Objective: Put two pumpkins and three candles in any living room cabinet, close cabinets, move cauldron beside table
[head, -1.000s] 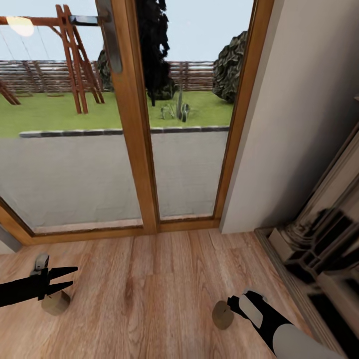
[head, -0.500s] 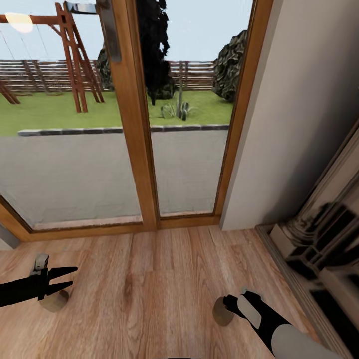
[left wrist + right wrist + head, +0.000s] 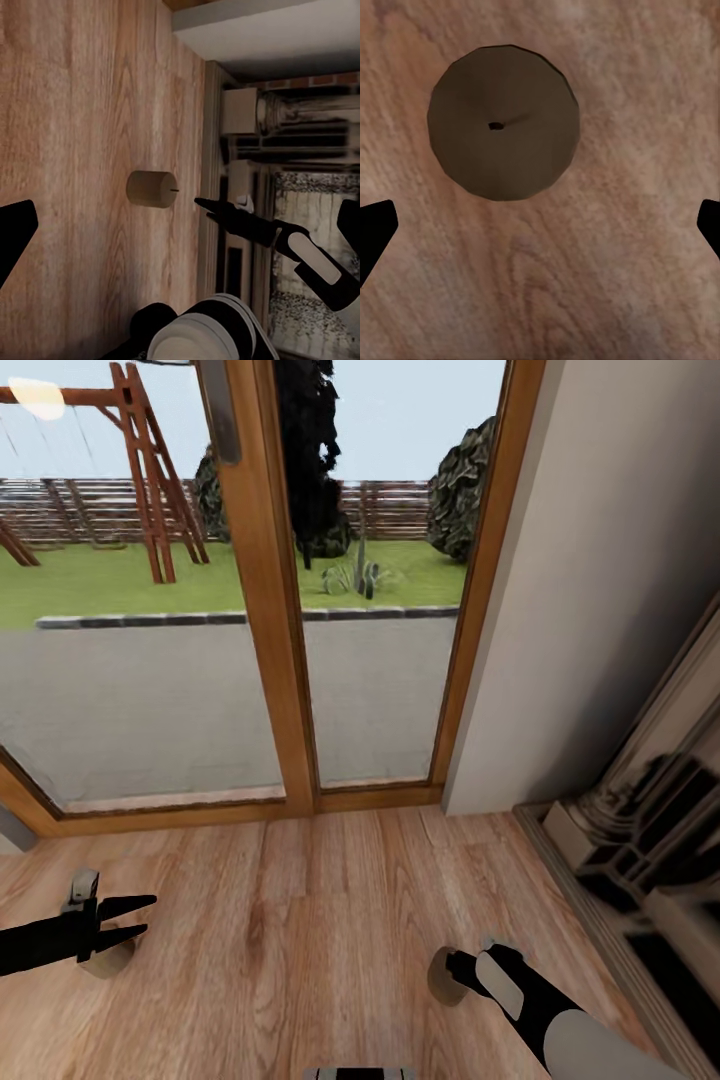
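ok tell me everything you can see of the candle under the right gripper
The candle is a short, squat grey-beige cylinder with a matte, waxy look. The right wrist view looks straight down on its round flat top, which has a small dark wick stub at the centre. It stands upright on the wooden floor, near the fireplace surround. In the head view it sits just past the tip of the right gripper, partly hidden by it. The gripper's fingertips are spread wide and touch nothing.

Black pointed left gripper (image 3: 138,918); right arm (image 3: 560,1020) black with grey-white rounded shells.
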{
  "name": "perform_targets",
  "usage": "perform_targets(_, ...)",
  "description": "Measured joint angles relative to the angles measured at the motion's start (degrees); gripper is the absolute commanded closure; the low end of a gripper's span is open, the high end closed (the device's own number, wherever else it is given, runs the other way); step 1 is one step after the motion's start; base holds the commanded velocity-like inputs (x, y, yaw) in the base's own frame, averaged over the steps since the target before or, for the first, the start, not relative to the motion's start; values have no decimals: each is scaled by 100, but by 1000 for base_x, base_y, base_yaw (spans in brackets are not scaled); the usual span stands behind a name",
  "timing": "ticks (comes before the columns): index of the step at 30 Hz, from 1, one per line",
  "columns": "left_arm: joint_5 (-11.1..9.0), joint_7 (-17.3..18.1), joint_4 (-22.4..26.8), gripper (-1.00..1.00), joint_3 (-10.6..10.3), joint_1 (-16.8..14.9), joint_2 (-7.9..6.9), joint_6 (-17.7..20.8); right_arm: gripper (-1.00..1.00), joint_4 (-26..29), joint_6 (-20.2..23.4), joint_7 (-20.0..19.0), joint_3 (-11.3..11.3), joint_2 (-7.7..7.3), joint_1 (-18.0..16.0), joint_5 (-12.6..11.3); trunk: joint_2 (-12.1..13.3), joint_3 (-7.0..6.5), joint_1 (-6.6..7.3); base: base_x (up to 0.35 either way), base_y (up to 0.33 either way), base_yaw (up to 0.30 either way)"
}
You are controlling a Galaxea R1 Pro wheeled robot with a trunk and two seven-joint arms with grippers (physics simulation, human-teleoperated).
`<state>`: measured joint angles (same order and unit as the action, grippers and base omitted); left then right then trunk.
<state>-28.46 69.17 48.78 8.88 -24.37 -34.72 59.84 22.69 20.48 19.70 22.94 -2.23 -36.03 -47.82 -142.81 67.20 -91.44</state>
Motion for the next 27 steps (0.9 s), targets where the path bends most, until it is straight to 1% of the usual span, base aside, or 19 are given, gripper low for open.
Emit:
perform_targets(1, 0, 0, 0, -100, 0, 1, 0, 0, -100, -1, 0, 0, 0, 0, 0, 0, -40, 18, -22, 0, 0, 0)
perform_targets(9, 0, 0, 0, -100, 0, 1, 0, 0, -100, 4, -74, -1, 0, 3, 0, 2, -54, 195, -44, 0, 0, 0)
perform_targets(12, 0, 0, 0, -100, -1, -1, 0, 0, -100, 6, -84, -1, 21, 31, 0, 10, -58, 261, -52, 0, 0, 0)
perform_targets(15, 0, 0, 0, -100, -1, 1, 0, 0, -100, 7, -86, -1, 132, 78, 0, 14, -62, 328, -60, 0, 0, 0)
perform_targets(17, 2, 0, 0, -100, -1, 0, 0, 1, -100, 7, -87, -1, 268, 102, 0, 13, -63, 351, -62, 0, 0, 0)
perform_targets(20, 6, 0, 0, -100, -1, 0, 0, 1, -100, 7, -90, 1, 563, 128, 0, 5, -63, 351, -62, 0, 0, 0)
perform_targets(23, 5, 2, 0, -100, -1, -1, 0, 1, -100, 2, -89, 0, 631, 132, 0, 2, -63, 351, -62, 0, 0, 0)
perform_targets(27, 0, 7, 0, -100, -1, -1, 0, 1, -100, -1, -99, -1, 656, 129, 0, -2, -63, 351, -62, 0, 0, 0)
